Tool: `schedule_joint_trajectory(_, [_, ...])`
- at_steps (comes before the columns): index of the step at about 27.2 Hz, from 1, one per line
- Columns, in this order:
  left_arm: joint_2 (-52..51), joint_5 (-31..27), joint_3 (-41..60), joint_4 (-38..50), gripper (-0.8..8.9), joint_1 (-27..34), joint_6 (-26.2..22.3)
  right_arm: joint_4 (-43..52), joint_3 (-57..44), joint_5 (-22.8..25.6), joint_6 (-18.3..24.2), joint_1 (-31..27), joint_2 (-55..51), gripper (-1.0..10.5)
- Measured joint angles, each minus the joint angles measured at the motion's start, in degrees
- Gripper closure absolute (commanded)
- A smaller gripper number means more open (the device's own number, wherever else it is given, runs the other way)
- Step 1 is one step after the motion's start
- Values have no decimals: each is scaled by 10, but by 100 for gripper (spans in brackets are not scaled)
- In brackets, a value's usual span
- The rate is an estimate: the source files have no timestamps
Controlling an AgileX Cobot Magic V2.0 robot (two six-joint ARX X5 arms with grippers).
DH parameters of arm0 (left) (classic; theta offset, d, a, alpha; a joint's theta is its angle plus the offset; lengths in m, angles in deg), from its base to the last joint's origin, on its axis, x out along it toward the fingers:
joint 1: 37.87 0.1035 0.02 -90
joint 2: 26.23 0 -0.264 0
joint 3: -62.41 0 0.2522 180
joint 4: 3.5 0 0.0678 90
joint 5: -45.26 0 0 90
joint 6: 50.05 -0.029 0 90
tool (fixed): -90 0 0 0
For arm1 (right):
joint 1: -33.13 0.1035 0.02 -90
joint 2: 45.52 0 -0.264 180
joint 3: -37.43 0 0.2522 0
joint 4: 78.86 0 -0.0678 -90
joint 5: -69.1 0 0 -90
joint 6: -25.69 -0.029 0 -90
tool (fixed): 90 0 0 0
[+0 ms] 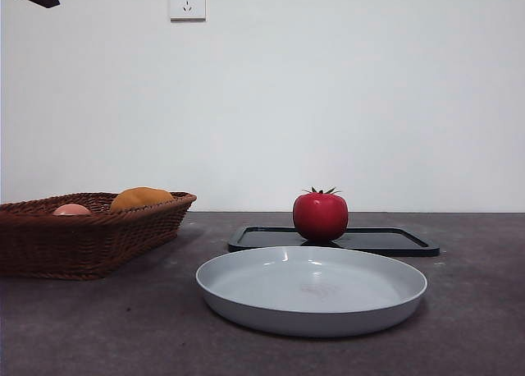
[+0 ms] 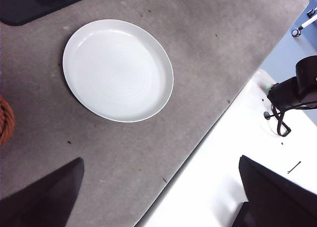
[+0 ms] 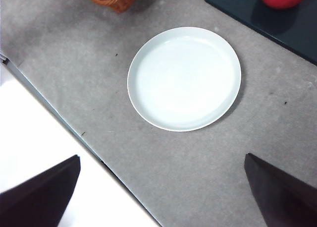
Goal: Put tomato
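**Plate bare, tomato on tray**

Nearest us, the grey plate (image 1: 312,290) lies bare on the bench (image 1: 98,327); behind it the tomato (image 1: 320,216) stands upright on a black tray (image 1: 394,241); a wicker basket (image 1: 90,240) holds an orange fruit (image 1: 141,198) and a pink one (image 1: 71,209); we see both the left end effector (image 2: 158,197) and the right end effector (image 3: 163,197) spread wide, holding nothing, high above the bench.

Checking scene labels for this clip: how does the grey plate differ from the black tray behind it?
The grey plate is round and pale; the black tray is rectangular and dark. The plate holds nothing, while the tray carries the tomato. The plate has a taller sloped rim; the tray's rim is low. Both lie flat on the table.
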State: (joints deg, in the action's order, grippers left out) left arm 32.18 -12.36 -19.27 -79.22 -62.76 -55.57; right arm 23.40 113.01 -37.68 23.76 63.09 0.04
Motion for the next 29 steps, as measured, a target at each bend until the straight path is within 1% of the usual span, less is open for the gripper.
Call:
schedule_joint_trajectory(13, [0,0,0,0,316,0,0,4,-2,0,-1,0,-4,403])
schedule_joint_trajectory(14, [0,0,0,0,319,0,0,4,-2,0,-1,0,-4,406])
schedule_joint_trajectory(15, [0,0,0,0,329,0,0,4,-2,0,-1,0,-4,436])
schedule_joint_trajectory(17, [0,0,0,0,437,0,0,4,-2,0,-1,0,-4,576])
schedule_joint_trajectory(19, [0,0,0,0,612,0,-1,4,-2,0,-3,0,-4,760])
schedule_joint_trajectory(21, [0,0,0,0,758,0,-2,4,-2,2,-3,0,-4,881])
schedule_joint_trajectory(22, [0,0,0,-1,813,0,-2,4,-2,3,-4,0,-4,921])
schedule_joint_trajectory(23, [0,0,0,-1,806,0,-2,4,-2,3,-4,0,-4,935])
schedule_joint_trajectory(29, [0,0,0,-2,806,0,-2,4,-2,3,-4,0,-4,935])
